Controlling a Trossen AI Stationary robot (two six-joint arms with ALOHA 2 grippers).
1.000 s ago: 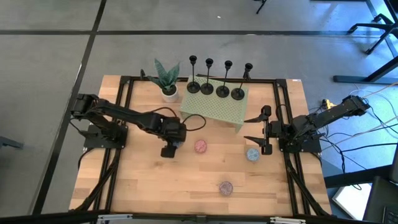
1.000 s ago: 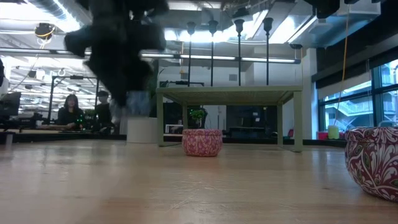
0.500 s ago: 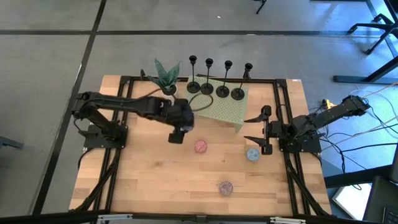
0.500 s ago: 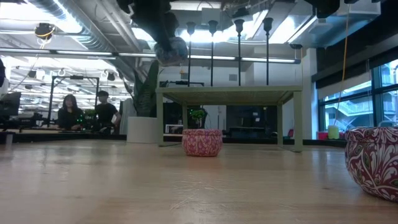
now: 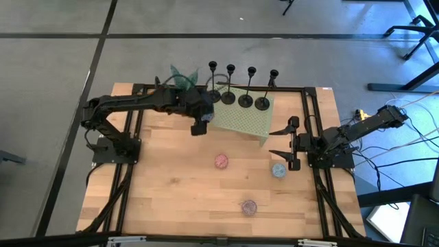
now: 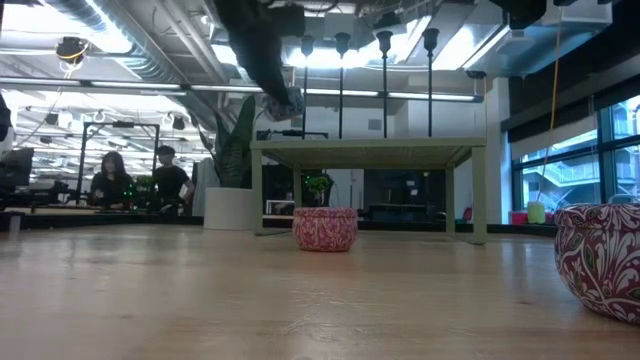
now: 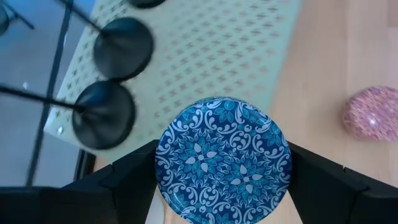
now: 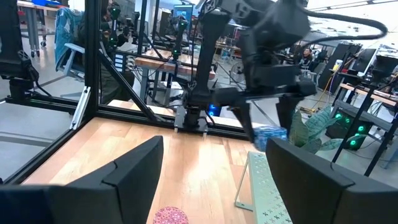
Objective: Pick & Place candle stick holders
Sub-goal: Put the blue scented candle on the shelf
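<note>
Four black candle stick holders (image 5: pixel 236 99) stand in a row by their disc bases on a green perforated stand (image 5: pixel 240 122) at the table's far side. Two of the bases (image 7: pixel 102 115) show in the left wrist view. My left gripper (image 5: pixel 199 127) is shut on a blue patterned round tin (image 7: pixel 222 158), in the air by the stand's left near corner. It also shows in the low view (image 6: pixel 283 100). My right gripper (image 5: pixel 272 143) waits open and empty at the table's right, its fingers spread wide in its wrist view (image 8: pixel 214 180). My left gripper pinches the blue tin between its two fingers (image 7: pixel 127 186), one on each opposite side of its round wall (image 7: pixel 163 168). The fingers point down from above. The tin is lifted clear of the table, its patterned top up.
A pink tin (image 5: pixel 221 161), a second blue tin (image 5: pixel 278 170) and a purple one (image 5: pixel 248 206) lie on the wooden table. A potted plant (image 5: pixel 182 77) stands left of the stand, partly behind my left arm. A black frame (image 5: pixel 137 92) rims the table.
My left gripper has risen from near the table top and gone toward the far edge and slightly right, toward the green stand. It has stayed shut on the blue tin, which has come up clear of the table with it.
</note>
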